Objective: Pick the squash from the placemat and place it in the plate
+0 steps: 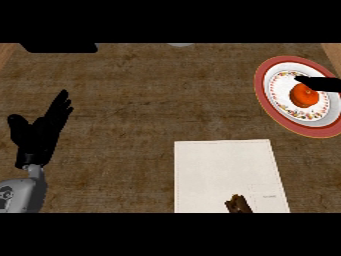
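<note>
resting: one squash (303, 94) on one plate (335, 127)

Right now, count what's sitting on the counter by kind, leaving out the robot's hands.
Plate, red-rimmed: 1
Squash, orange, in the plate: 1
Placemat, white: 1
Brown object at the placemat's lower edge, kind unclear: 1
Total: 4
</note>
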`<state>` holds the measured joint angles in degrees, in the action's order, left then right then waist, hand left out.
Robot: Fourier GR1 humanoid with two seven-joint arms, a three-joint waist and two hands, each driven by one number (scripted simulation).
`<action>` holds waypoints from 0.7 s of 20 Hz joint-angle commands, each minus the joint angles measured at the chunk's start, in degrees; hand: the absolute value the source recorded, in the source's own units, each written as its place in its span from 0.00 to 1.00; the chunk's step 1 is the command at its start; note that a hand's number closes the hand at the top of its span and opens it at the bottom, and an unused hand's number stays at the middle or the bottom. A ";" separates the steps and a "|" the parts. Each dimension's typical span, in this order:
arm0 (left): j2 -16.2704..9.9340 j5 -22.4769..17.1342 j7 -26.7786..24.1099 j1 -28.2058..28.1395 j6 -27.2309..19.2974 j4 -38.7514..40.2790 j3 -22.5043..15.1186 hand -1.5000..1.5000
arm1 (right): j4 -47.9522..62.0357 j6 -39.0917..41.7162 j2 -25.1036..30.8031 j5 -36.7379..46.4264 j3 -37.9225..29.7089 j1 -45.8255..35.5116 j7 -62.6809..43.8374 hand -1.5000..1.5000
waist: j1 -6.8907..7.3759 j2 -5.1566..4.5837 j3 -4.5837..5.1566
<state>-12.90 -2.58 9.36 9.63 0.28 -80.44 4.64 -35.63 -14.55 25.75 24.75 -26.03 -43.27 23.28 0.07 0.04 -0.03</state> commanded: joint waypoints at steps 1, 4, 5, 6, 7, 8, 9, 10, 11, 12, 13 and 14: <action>1.45 0.98 4.40 1.72 -1.65 -3.26 -1.83 0.50 | -1.78 3.07 -1.80 -6.40 -3.74 -1.08 -3.04 0.00 | -0.17 0.19 -0.01; 0.43 0.45 2.51 0.78 -1.45 -1.12 0.28 0.50 | -1.48 12.07 -0.50 -11.78 -6.16 0.83 -6.24 0.00 | -0.46 0.10 0.01; 1.36 0.76 1.19 -2.02 -1.73 -4.05 -0.66 0.50 | -3.15 15.72 0.09 -13.08 -6.06 1.32 -8.80 0.00 | -0.57 0.42 0.04; 0.15 -0.29 -0.55 1.17 -0.29 1.70 1.35 0.50 | -2.83 18.57 1.22 -14.43 -6.43 0.22 -10.00 0.00 | -0.90 0.11 0.07; -0.12 0.23 -1.03 -1.08 0.50 0.59 0.68 0.50 | -4.80 17.66 -0.32 -15.04 -6.13 2.65 -9.54 0.00 | -0.54 0.15 0.06; 0.48 -0.12 -1.47 -2.13 0.59 0.63 0.70 0.50 | -5.45 21.03 1.75 -16.10 -6.37 4.19 -10.10 0.00 | -0.54 0.15 0.06; 2.66 1.58 -1.72 -2.96 -1.31 -0.16 -1.16 0.50 | -3.99 22.03 3.30 -17.47 -7.45 2.63 -10.62 0.00 | -0.15 0.03 0.03; 0.49 0.12 -1.64 1.78 0.02 2.84 1.48 0.50 | -2.82 22.95 4.39 -17.91 -7.81 5.46 -7.29 0.00 | -0.22 -0.12 0.02; 0.59 1.50 -0.68 -0.63 -0.22 0.68 0.41 0.50 | -9.19 20.88 1.12 -17.82 -5.55 9.24 -6.47 0.00 | -0.27 0.05 0.04; -0.44 0.39 0.69 -2.24 1.56 -2.41 0.68 0.50 | -8.64 20.87 3.03 -18.95 -6.32 7.72 -7.29 0.00 | 0.02 0.02 0.02; -0.09 0.42 -1.07 -2.07 2.05 -0.81 1.01 0.50 | -10.49 20.65 2.99 -18.84 -4.95 9.10 -8.22 0.00 | -0.03 0.01 0.03; -0.27 0.30 1.94 1.03 0.54 -0.51 1.77 0.50 | -8.66 21.92 2.84 -18.81 -5.49 11.96 -3.98 0.00 | -0.11 -0.03 0.02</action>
<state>-12.69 -2.07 9.38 8.90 0.79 -80.80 5.45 -42.72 5.24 28.04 7.72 -31.81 -36.10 16.35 -0.13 0.09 0.02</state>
